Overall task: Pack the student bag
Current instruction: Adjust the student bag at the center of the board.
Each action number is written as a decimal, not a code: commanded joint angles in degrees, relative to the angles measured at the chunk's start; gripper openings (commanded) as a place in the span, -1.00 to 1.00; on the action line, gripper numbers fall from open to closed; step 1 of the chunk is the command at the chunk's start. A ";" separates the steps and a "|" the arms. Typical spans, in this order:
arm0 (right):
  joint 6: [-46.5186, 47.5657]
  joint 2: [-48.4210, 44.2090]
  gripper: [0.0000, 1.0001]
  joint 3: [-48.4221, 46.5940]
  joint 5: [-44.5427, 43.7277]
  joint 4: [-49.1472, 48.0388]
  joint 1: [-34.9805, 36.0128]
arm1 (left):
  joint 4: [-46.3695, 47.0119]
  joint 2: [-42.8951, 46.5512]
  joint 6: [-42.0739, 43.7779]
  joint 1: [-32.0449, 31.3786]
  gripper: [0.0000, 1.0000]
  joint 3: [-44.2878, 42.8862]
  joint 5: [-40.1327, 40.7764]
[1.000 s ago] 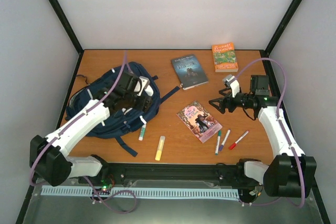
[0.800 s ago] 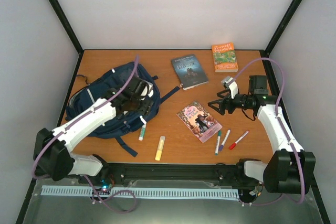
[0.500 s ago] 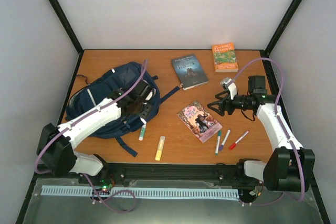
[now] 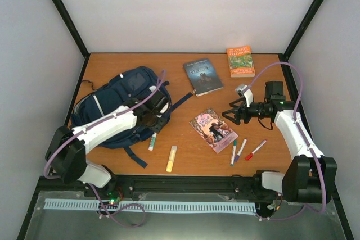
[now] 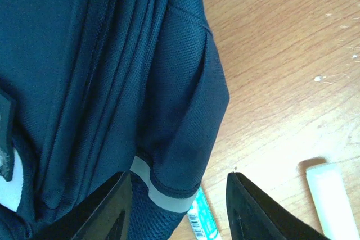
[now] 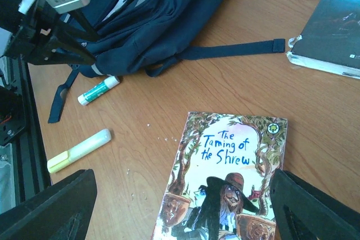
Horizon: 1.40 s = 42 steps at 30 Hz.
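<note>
Left gripper (image 5: 179, 209) straddles the near-right hem of the bag (image 5: 84, 82), jaws half-wide, likely to hold it open; right gripper (image 6: 183, 212) hovers wide above 1 book (image 6: 230, 150)

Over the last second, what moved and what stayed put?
The left arm sank over the student bag's edge by the glue stick, jaws narrowing astride that edge, not yet clamped. The right arm stayed almost still, jaws wide. Bag, books, pens and highlighter stayed put.

The navy student bag (image 4: 126, 82) with white stripes is lying flat on the left of the surface (image 4: 169, 63), dark straps sprawled out.
</note>
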State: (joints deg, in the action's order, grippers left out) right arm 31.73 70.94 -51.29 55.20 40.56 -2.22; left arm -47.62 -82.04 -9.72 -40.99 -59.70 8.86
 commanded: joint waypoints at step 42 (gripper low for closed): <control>1.05 -0.29 0.70 -0.99 2.17 1.63 0.37 | -11.98 -54.33 0.30 8.20 -0.98 -74.52 -0.08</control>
State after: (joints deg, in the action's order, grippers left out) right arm 32.16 70.91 -51.29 56.51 42.26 -2.22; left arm -58.83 -133.40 -7.55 -36.14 -126.43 12.21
